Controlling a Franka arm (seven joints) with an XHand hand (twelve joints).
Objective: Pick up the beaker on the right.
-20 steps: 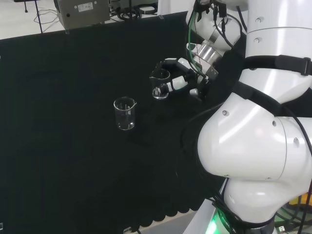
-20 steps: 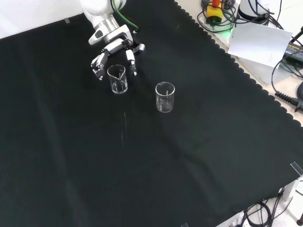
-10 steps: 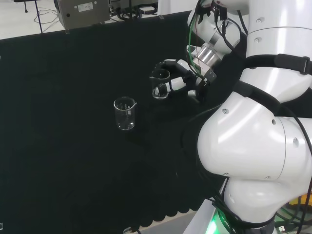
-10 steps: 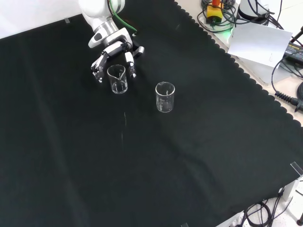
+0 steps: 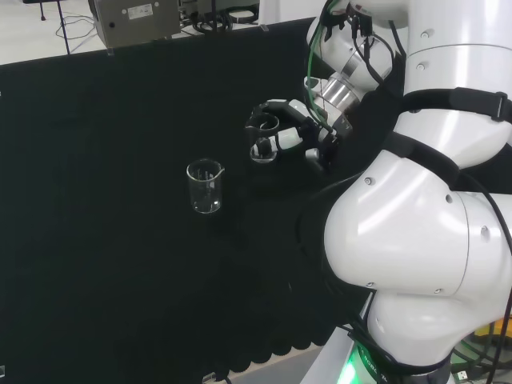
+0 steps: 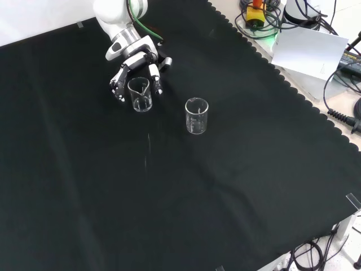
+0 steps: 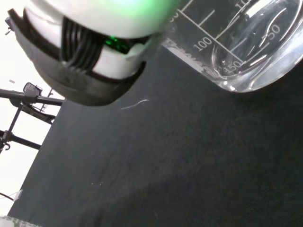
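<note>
Around the far beaker (image 6: pixel 140 95), robot hand (image 6: pixel 135 69), fingers seemingly curled.

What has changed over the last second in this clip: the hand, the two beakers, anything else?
The hand has eased closer around the beaker near the arm, its fingers now flanking the glass on both sides in the front view and curling by its rim in the head view. Whether they touch it cannot be told. That beaker stands on the cloth where it was, and the other beaker has not moved.

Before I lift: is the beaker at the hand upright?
Upright: the beaker stands on its base on the cloth, mouth up, between the hand's fingers.
</note>
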